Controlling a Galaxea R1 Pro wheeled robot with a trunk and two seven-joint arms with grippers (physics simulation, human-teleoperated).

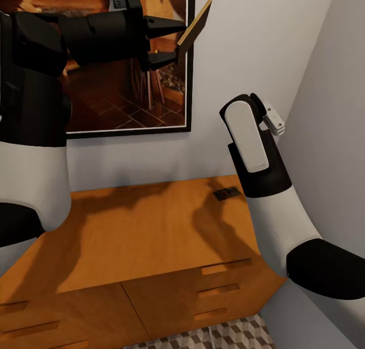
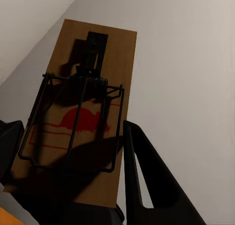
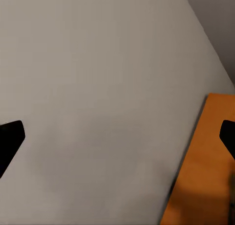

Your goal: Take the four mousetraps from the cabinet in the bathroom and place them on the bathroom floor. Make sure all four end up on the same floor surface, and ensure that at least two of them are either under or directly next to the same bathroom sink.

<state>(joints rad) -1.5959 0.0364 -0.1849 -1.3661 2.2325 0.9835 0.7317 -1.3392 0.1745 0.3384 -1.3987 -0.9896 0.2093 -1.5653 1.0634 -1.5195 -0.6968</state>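
The left gripper is up high in front of a framed picture, and its black fingers pinch a thin, flat wooden mousetrap with dark wire parts and a red mouse shape on it. The right gripper has its two black tips far apart with nothing between them. Below sits the smooth orange-brown cabinet, with another small dark mousetrap lying on its flat top by the wall.

A: Lighting's soft and even, no glare. Both arms throw blurry shadows across the cabinet top.

B: Yep. Up close the mousetrap sits half in the finger's dark shadow, but its wires look sharp.
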